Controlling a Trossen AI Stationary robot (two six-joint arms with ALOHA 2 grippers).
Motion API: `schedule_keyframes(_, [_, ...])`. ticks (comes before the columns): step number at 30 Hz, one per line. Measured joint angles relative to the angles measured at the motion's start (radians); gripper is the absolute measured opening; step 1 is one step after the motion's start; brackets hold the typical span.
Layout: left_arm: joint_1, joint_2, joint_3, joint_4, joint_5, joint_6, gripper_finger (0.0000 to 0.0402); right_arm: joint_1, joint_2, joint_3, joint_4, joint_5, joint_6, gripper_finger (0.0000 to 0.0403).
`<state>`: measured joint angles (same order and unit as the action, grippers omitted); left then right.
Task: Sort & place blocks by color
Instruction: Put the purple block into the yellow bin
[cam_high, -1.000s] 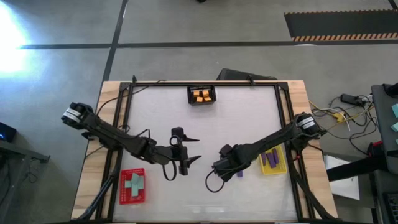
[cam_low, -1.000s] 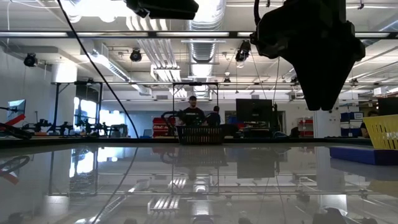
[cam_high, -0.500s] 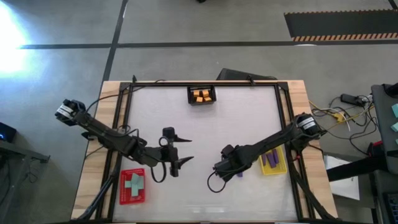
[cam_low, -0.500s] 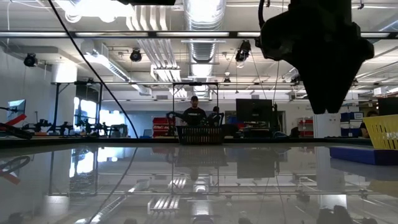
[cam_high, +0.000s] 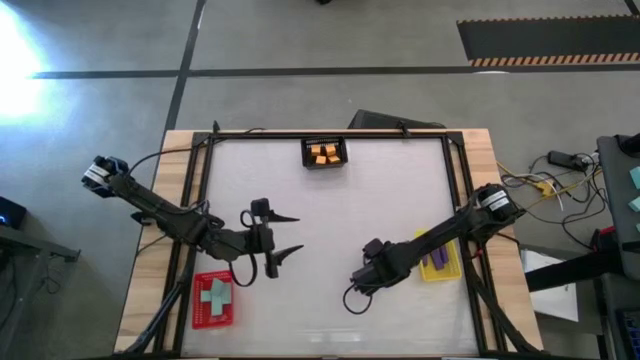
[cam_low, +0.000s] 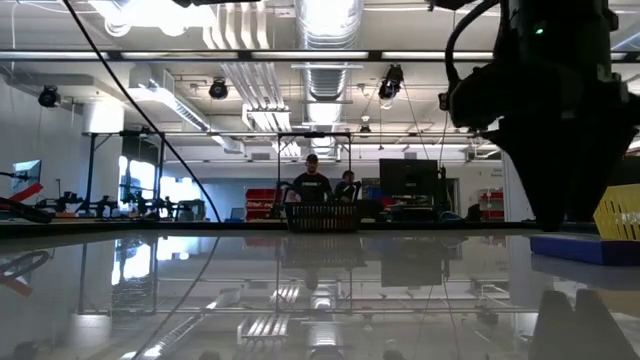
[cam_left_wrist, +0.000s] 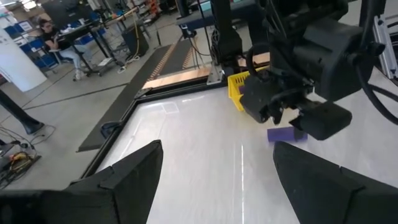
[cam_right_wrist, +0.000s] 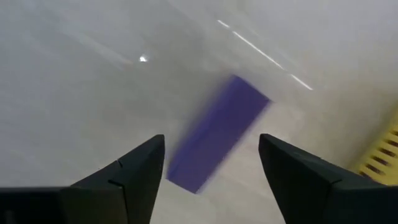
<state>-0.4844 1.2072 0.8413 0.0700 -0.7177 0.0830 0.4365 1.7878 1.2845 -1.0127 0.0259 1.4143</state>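
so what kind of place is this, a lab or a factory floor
Most likely a robotics lab or workshop in a large industrial hall. Exposed ceiling ducts run overhead, people sit at desks off to one side, and the wooden-edged table stands on a bare concrete floor with a hazard-striped mat.

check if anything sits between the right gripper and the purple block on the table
Nothing visible does. The right gripper hangs open just above the purple block, which lies on bare table with only air between its fingers. The yellow tray is close beside it.
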Motion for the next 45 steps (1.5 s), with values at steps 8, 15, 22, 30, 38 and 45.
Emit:
schedule_keyframes(8, [-0.001,0.0,-0.004,0.0,0.0,0.0,0.0288,0.0,-0.002,-0.065,0.063,-0.003,0.026,0.0247])
schedule_keyframes(15, [-0.001,0.0,-0.009,0.0,0.0,0.0,0.0288,0.002,-0.002,-0.096,0.118,-0.001,0.026,0.0226])
schedule_keyframes(22, [-0.001,0.0,-0.011,0.001,0.0,0.0,0.0288,0.002,-0.003,-0.107,0.148,-0.001,0.026,0.0167])
schedule_keyframes(30, [0.0,0.0,-0.014,0.001,0.0,0.0,0.0288,0.002,0.0,-0.085,0.15,-0.003,0.019,0.0066])
schedule_keyframes(38, [0.0,0.0,-0.015,0.002,0.0,0.0,0.0288,0.002,-0.021,-0.037,0.134,-0.007,-0.01,0.0045])
schedule_keyframes(45, [0.0,0.0,-0.017,0.004,0.0,0.0,0.0288,0.002,-0.119,-0.007,-0.103,0.001,0.015,0.0054])
